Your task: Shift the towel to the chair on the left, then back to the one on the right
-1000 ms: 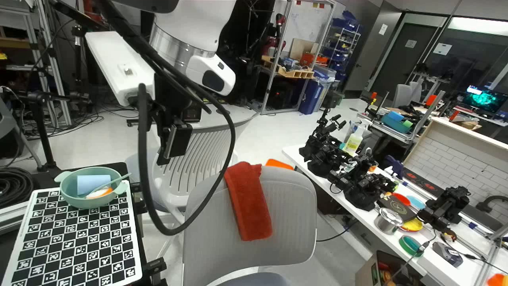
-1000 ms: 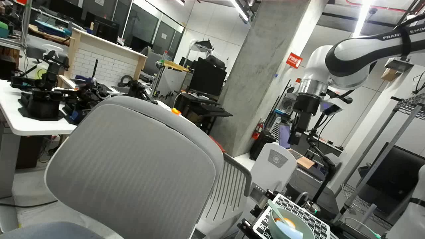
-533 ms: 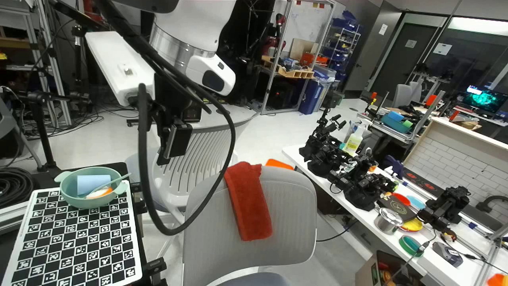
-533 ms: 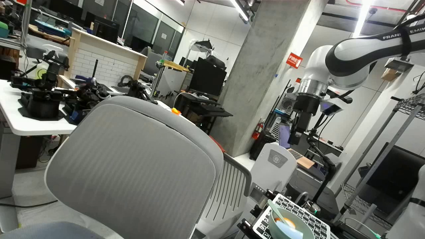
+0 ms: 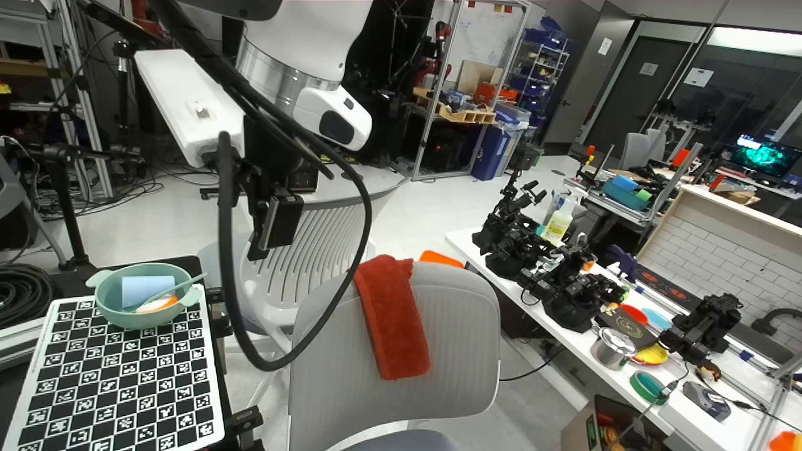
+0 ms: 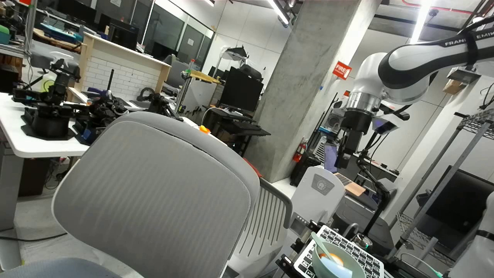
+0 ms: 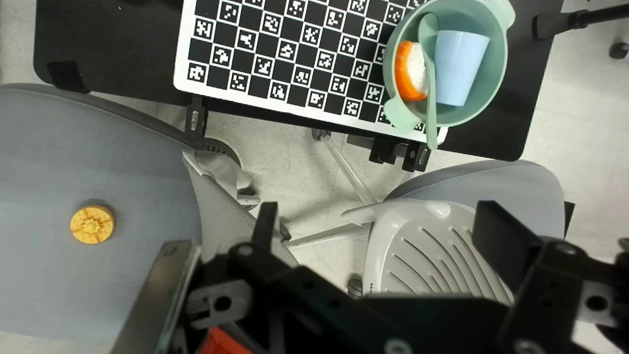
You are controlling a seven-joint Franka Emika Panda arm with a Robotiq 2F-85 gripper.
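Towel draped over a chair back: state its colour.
The towel is red; it shows best in an exterior view.

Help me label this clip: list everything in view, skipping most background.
checkered board: 1, black-and-white, on black tabletop
bowl: 1, pale green, on the board
cup: 1, light blue, in bowl
spoon: 1, pale green, in bowl
rounded piece: 1, orange-and-white, in bowl
chairs: 2, grey, beside the board
towel: 1, red, over a backrest
disc: 1, yellow, on a seat
side table: 1, white, under black mechanisms
arm: 1, white-and-black, overhead
gripper: 1, black, above chairs
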